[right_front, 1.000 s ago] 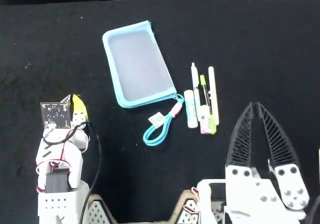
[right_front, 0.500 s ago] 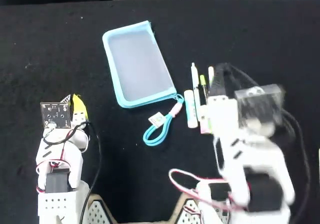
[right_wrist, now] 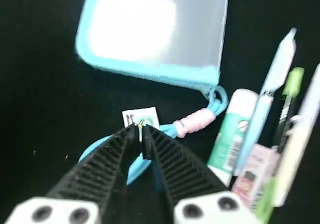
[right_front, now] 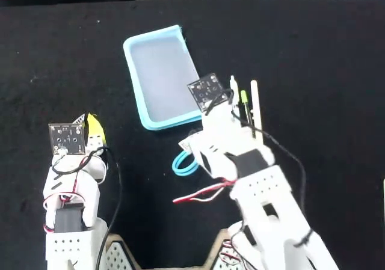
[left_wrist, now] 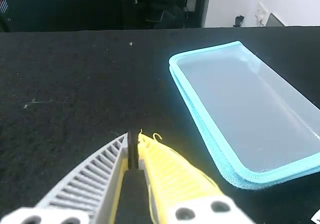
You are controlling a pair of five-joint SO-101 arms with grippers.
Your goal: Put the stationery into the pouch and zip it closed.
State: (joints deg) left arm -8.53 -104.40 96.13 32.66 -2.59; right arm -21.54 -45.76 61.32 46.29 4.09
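Right tool (right_wrist: pixel 140 131): black fingers drawn together at the tips, nothing clearly held. It hangs just above the white tag (right_wrist: pixel 140 116) on the strap.
Strap (right_front: pixel 180 165): a blue loop lying flat on the tabletop (right_front: pixel 325 53). It joins the pouch corner through a pink bead (right_wrist: pixel 192 125).
Pouch (right_front: pixel 162 71): teal-edged with a clear face, lying flat just beyond the strap. The zip looks shut along its length, though I cannot be sure.
Stationery: a glue stick (right_wrist: pixel 230 129), a pale pen (right_wrist: pixel 277 69), a green marker (right_wrist: pixel 292 82) and a white pen (right_front: pixel 255 101) lie side by side next to the pouch, none of them inside.
Left tool (left_wrist: pixel 134 139): grey and yellow fingers closed on nothing, resting well apart from the pouch on its other side.
Step in hand: probably getting hold of the zip pull to open the pouch.
Doing it well: part the fingers before lowering, and take the strap close to the pink bead, not out on the slack loop. Pull in line with the zip. The light pouch will likely slide, so the left tool should press on it first.
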